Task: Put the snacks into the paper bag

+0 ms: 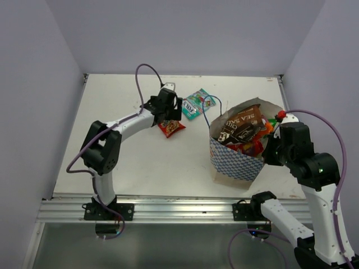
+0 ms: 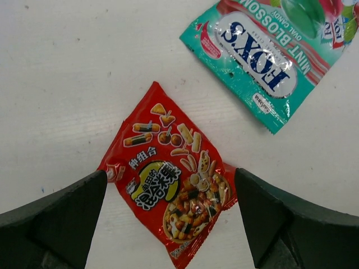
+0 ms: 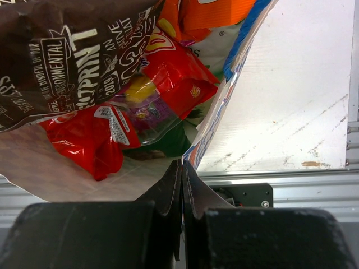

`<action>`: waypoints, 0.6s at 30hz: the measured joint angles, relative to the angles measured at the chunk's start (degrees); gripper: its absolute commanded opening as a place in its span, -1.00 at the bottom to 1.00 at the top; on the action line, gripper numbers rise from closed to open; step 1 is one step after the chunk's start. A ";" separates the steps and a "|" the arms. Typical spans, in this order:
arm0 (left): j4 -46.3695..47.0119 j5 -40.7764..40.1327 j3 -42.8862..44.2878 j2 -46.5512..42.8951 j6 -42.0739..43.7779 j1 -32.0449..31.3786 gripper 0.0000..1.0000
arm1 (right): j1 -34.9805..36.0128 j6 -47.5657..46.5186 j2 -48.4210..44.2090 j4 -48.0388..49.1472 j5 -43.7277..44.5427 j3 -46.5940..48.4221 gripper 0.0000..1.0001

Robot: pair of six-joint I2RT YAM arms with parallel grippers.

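While the top view is hiding it, wrist views are showing left end effector (image 2: 170,175) apart (astride red packet (image 2: 168,196)), right end effector (image 3: 182,163) clamping paper bag (image 3: 221,106).

We see a small red packet (image 2: 168,193) lying flat on the counter (image 1: 140,162), a teal mint packet (image 2: 269,61) near it, and the chequered paper bag (image 1: 235,161) upright, stuffed with a brown crisp bag (image 1: 242,124).

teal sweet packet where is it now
Top view: teal packet lies left of the paper bag, just beyond the red packet under the left gripper.
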 measured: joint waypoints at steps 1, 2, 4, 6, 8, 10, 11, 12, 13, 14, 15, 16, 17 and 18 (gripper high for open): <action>0.70 0.02 0.35 0.59 0.42 0.00 0.98 | 0.00 0.00 0.00 -0.04 0.00 0.00 -1.00; 1.60 0.07 0.59 1.40 0.72 0.00 0.97 | 0.00 0.00 -0.02 -0.13 0.00 0.00 -1.00; 2.21 0.20 0.63 3.56 0.98 0.00 0.94 | 0.00 0.00 -0.09 -0.31 0.02 0.00 -1.00; 2.16 0.20 0.52 6.08 1.14 0.00 0.42 | 0.02 0.00 -0.04 -0.39 0.02 0.09 -1.00; 2.27 -0.02 0.04 8.09 1.40 0.00 -0.87 | 0.00 0.00 0.02 -0.42 0.02 0.17 -1.00; 3.48 -0.68 0.04 7.45 2.08 0.00 -1.00 | 0.00 0.00 0.04 -0.46 0.02 0.20 -1.00; 3.96 -0.81 0.26 6.47 2.25 -0.02 -1.00 | 0.00 0.00 0.04 -0.46 0.02 0.20 -1.00; 3.65 -1.07 0.26 5.62 2.32 -0.11 -1.00 | 0.00 0.02 0.04 -0.46 0.02 0.20 -1.00; 3.17 -1.42 0.26 5.03 2.34 -0.13 -1.00 | 0.00 0.04 0.04 -0.48 0.02 0.20 -1.00; 2.62 -1.64 0.31 4.63 2.34 -0.22 -1.00 | 0.00 0.04 0.04 -0.48 0.00 0.20 -1.00; 1.70 -1.92 0.52 4.04 2.32 -0.24 -1.00 | 0.00 0.09 0.04 -0.46 0.00 0.20 -1.00; 0.35 -2.03 1.09 3.30 2.32 -0.33 -1.00 | 0.00 0.20 0.04 -0.48 0.00 0.20 -1.00; -0.61 -1.97 1.77 2.23 2.25 -0.48 -1.00 | 0.00 0.24 0.04 -0.48 0.00 0.20 -1.00; -1.88 -1.99 2.99 0.79 2.21 -0.66 -1.00 | 0.00 0.26 0.04 -0.46 0.00 0.20 -1.00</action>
